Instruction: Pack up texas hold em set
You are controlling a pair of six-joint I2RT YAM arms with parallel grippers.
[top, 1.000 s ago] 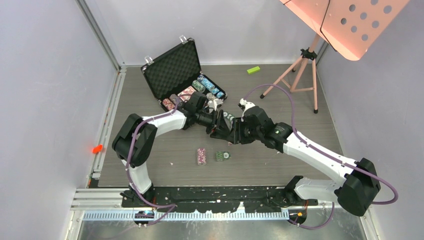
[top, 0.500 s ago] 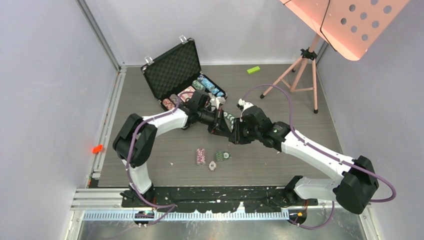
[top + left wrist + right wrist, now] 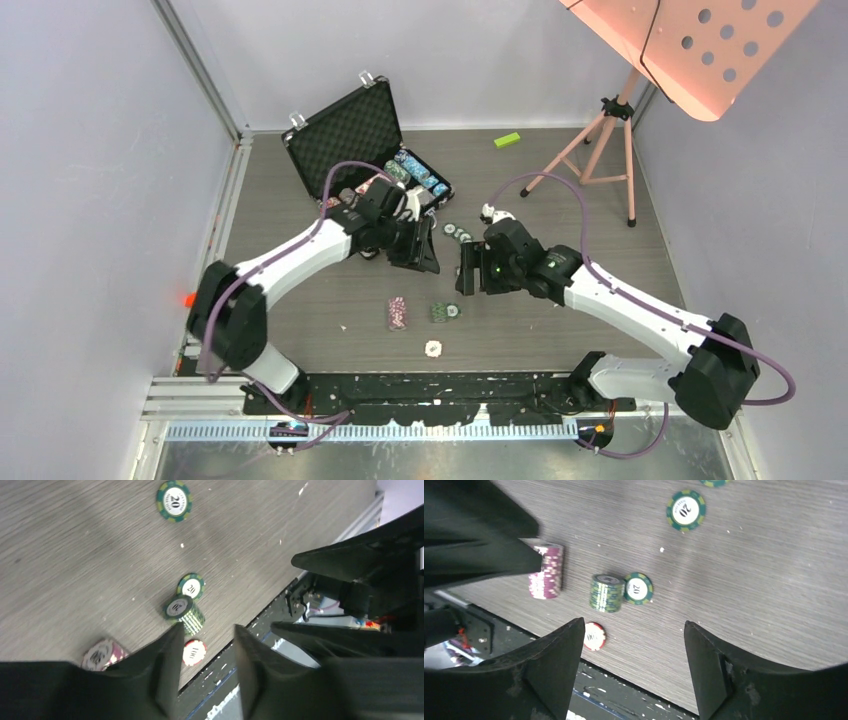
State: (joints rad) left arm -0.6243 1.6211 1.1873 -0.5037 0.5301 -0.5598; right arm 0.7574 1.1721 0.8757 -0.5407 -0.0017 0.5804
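The black briefcase (image 3: 345,135) stands open at the back left, with rows of striped chips (image 3: 415,172) in its base. My left gripper (image 3: 425,252) (image 3: 205,640) is open and empty, above the table in front of the case. My right gripper (image 3: 465,270) (image 3: 634,630) is wide open and empty, just right of it. Below them stand a pink chip stack (image 3: 399,312) (image 3: 546,571) (image 3: 102,654) and a green chip stack (image 3: 443,312) (image 3: 606,593) (image 3: 182,611). A green chip (image 3: 638,588) (image 3: 191,586) lies flat beside the green stack. A red-and-white chip (image 3: 433,348) (image 3: 594,636) (image 3: 194,652) lies near the front edge.
Loose green chips (image 3: 455,232) (image 3: 686,510) lie right of the case. A small green block (image 3: 507,140) lies at the back. A pink tripod stand (image 3: 605,140) stands at the back right. The black front rail (image 3: 430,385) borders the near edge.
The two grippers were close together and have drawn apart, the left back toward the left. The red-and-white chip appeared on the table and moved toward the front edge.
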